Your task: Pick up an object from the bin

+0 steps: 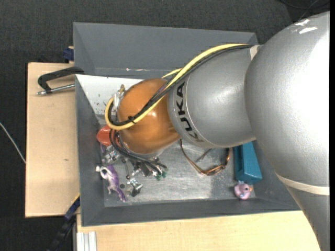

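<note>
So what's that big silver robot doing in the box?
The robot arm reaches into the grey bin from the right. Its end effector is down by the bin's left side, next to a purple toy and a red thing. I can't tell if it holds anything. A blue box and a small pink toy lie at the right.

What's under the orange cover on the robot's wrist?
A red object peeks out at its left edge and a purple toy figure lies just clear of it; anything directly beneath the orange cover is hidden.

Grey bin (157, 46); blue box (246, 163); purple figurine (112, 181); orange wrist cover (149, 122) (yellow cable (209, 53)).
</note>
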`<state>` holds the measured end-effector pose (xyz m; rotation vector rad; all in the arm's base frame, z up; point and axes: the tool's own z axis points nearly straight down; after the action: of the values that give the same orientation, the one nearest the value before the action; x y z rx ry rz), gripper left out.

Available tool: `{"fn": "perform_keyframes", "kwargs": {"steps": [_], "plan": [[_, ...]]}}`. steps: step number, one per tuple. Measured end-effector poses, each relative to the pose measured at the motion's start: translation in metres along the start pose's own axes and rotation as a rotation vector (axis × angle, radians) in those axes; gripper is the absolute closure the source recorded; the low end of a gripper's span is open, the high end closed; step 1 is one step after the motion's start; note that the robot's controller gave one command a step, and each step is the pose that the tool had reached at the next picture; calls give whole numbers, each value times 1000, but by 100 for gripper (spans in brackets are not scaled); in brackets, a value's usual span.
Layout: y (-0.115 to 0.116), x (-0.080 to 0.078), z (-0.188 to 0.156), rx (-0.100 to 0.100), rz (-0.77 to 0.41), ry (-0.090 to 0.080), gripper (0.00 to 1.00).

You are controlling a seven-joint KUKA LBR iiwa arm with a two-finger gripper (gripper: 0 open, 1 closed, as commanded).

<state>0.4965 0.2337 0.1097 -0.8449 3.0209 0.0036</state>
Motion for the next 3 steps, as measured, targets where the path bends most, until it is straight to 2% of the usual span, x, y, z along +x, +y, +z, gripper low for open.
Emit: {"fn": "perform_keyframes", "kwargs": {"steps": [1, 2, 3], "plan": [[-8, 3, -4, 1, -450, -9, 0], [-4, -2, 18, 4, -472, -18, 0], [-4, 3, 33, 6, -902, -18, 100]]}}
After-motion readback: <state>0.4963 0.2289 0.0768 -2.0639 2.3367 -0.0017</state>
